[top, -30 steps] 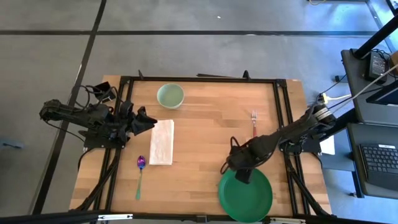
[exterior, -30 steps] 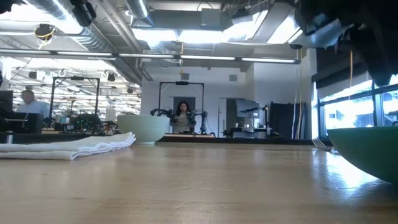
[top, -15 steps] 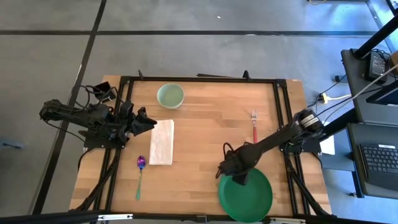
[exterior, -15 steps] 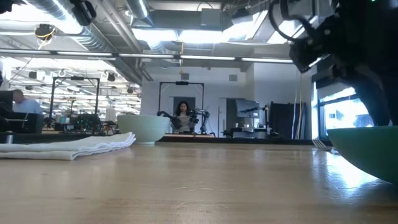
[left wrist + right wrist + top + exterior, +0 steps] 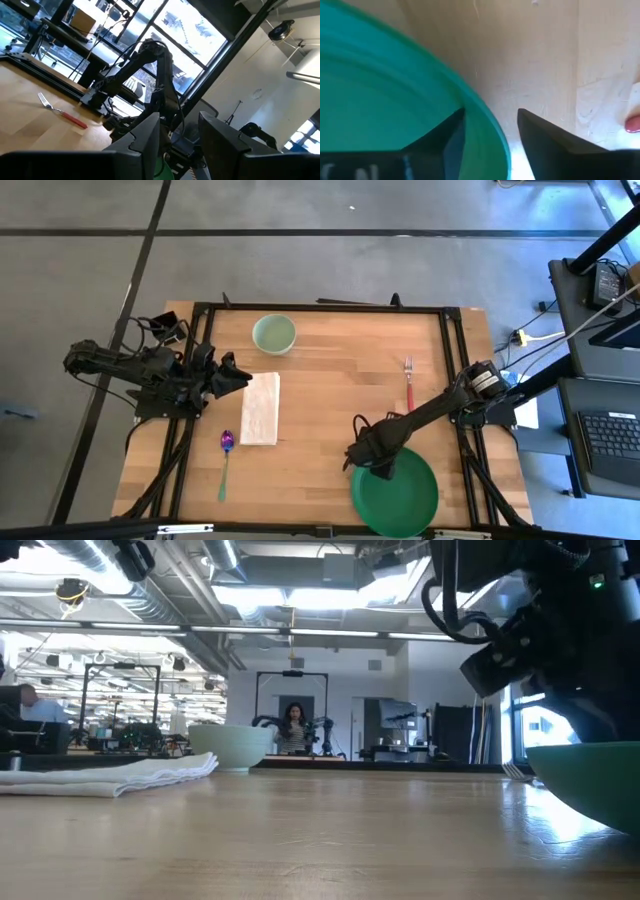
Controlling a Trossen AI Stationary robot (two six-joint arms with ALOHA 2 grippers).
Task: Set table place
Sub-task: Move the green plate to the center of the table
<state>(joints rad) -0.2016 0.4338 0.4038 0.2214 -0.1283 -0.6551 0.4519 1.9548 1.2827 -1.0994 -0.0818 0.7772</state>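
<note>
A round green plate lies flat near the table's near edge, right of centre. My right gripper is open at the plate's far-left rim. One finger is over the plate's inside, the other over the bare wood outside. In the low view the plate sits below the right arm. My left gripper waits open at the table's left side, beside the white napkin. My right gripper straddles the green plate's far-left rim from above, slanting in from the table's right. Whether either finger touches the plate, I cannot tell. The plate lies flat on the table.
A pale green bowl stands at the far edge. A spoon with a purple bowl and green handle lies near the napkin's near end. A red-handled fork lies to the right. Bare wood shows in the table's middle. Black rails frame the tabletop.
My right gripper has come down at the plate's far-left rim. The plate has stayed where it was.
</note>
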